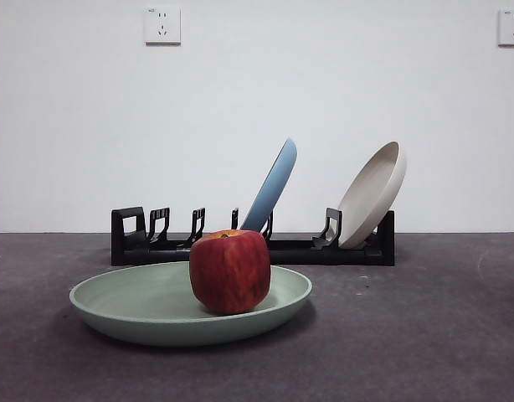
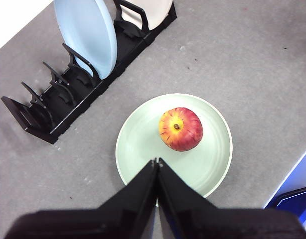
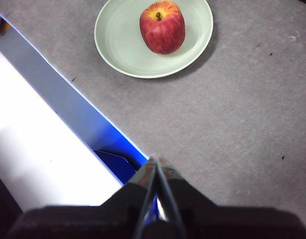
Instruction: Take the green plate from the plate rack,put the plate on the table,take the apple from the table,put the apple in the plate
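The green plate [image 1: 131, 306] lies flat on the table [image 1: 424, 335], in front of the plate rack [image 1: 282, 249]. The red apple [image 1: 229, 270] stands upright in the plate. Both show in the left wrist view, plate [image 2: 143, 144] and apple [image 2: 181, 129], and in the right wrist view, plate [image 3: 118, 40] and apple [image 3: 162, 27]. My left gripper [image 2: 156, 161] is shut and empty, held above the plate's rim. My right gripper [image 3: 154, 160] is shut and empty, raised over the table's edge, apart from the plate. Neither gripper shows in the front view.
A light blue plate [image 1: 272, 186] and a cream plate [image 1: 374, 193] lean in the rack's slots; the rack [image 2: 68, 94] has several free slots at one end. The table's edge with a blue strip [image 3: 68, 104] lies near the right gripper.
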Robot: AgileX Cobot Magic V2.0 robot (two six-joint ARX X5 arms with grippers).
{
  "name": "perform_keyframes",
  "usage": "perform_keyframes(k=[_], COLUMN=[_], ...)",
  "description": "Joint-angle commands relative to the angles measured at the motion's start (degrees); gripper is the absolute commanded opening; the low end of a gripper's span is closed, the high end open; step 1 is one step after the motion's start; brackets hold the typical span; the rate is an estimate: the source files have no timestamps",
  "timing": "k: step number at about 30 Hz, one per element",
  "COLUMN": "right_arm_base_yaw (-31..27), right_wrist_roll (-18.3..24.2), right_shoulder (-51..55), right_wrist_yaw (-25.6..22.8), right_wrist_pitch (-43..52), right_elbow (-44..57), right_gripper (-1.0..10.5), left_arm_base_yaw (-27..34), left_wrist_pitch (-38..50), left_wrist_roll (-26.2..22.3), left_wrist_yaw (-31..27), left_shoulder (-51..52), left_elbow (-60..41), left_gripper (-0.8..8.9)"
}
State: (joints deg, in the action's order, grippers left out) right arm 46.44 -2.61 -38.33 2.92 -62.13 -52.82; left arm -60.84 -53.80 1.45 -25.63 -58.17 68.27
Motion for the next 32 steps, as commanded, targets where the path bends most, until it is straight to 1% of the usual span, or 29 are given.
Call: perform_keyframes(k=[1, 4, 6, 9, 10, 12, 13, 15, 17, 22, 24, 28, 32], right_arm_base_yaw=[0.09, 0.09, 0.09, 0.09, 0.09, 0.09, 0.09, 0.09, 0.09, 0.09, 0.09, 0.09, 0.09], right_wrist_roll=[-0.52, -0.52, -0.52, -0.52, -0.52, -0.52, -0.52, -0.52, -0.52, -0.52, -0.52, -0.52, -0.52], right_shoulder=[0.11, 0.11, 0.13, 0.15, 0.13, 0.13, 0.13, 0.13, 0.13, 0.13, 0.13, 0.13, 0.15], right_wrist_yaw=[-0.09, -0.09, -0.09, -0.09, -0.09, -0.09, -0.09, -0.09, -0.09, -0.09, -0.09, -0.09, -0.09], right_wrist_pitch=[0.24, 0.22, 0.22, 0.20, 0.20, 0.20, 0.20, 0.20, 0.20, 0.20, 0.20, 0.17, 0.17], right_elbow=[0.13, 0.13, 0.13, 0.13, 0.13, 0.15, 0.13, 0.13, 0.13, 0.13, 0.13, 0.13, 0.15], right_gripper=[0.0, 0.0, 0.0, 0.0, 0.0, 0.0, 0.0, 0.0, 0.0, 0.0, 0.0, 0.0, 0.0], left_arm_base_yaw=[2.91, 9.81, 14.84, 24.02, 27.80, 33.55, 36.28, 40.70, 44.41, 51.93, 54.49, 57.88, 59.54], left_wrist_pitch=[2.14, 10.56, 17.03, 30.93, 36.98, 45.83, 49.55, 53.94, 55.93, 55.87, 55.87, 55.43, 54.75], left_wrist_roll=[-0.61, -1.51, -3.30, -6.71, -7.45, -7.56, -7.56, -7.56, -7.72, -7.72, -7.69, -7.50, -7.45], left_wrist_yaw=[-1.66, -0.59, 2.12, 10.82, 14.82, 20.17, 21.81, 22.29, 22.10, 18.56, 18.18, 18.18, 18.25], left_shoulder=[0.48, 2.14, 3.72, 7.89, 9.97, 13.60, 15.50, 19.50, 23.58, 34.03, 38.32, 45.72, 51.04], left_elbow=[0.02, -0.13, -0.83, -4.79, -7.28, -12.00, -14.69, -19.58, -24.41, -36.74, -42.21, -51.43, -58.49], left_gripper=[-0.04, -0.04, -0.04, -0.04, -0.04, -0.04, -0.04, -0.04, -0.04, -0.04, -0.04, -0.04, -0.04])
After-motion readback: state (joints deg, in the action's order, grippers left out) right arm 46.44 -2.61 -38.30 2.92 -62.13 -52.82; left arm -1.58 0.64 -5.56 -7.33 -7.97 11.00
